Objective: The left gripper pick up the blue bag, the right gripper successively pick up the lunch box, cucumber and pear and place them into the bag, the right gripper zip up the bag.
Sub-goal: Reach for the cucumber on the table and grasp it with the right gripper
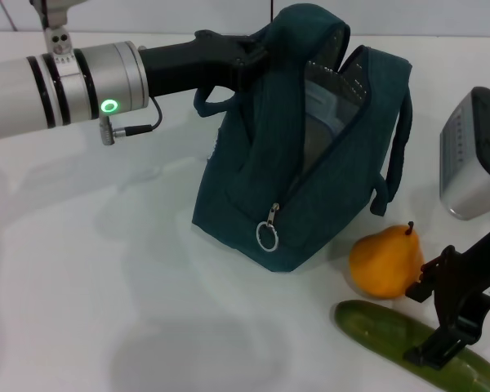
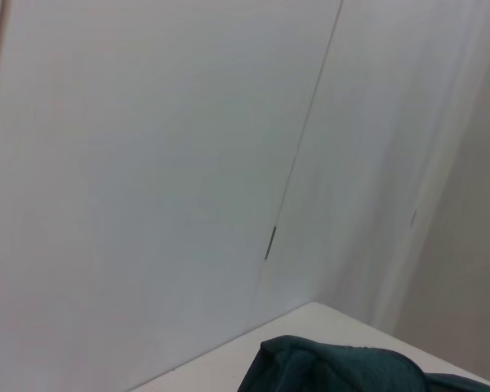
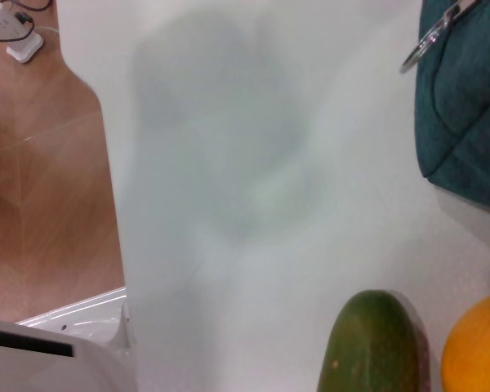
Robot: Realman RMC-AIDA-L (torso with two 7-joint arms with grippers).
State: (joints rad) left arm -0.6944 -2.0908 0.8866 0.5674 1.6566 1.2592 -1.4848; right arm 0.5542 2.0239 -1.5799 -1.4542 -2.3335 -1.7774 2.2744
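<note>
Fingers of the right gripper [image 1: 445, 318] straddle the cucumber [image 1: 392, 333].

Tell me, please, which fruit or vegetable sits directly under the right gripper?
The cucumber: the right gripper hangs over it, while the pear sits beside.

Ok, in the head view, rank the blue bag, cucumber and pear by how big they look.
1. blue bag, clearly the largest.
2. cucumber, long, partly hidden by the right gripper and cut off by the frame edge.
3. pear, smallest, though rounder than the cucumber.

The small white label on the right gripper [image 1: 451, 314] is too small to read.
</note>
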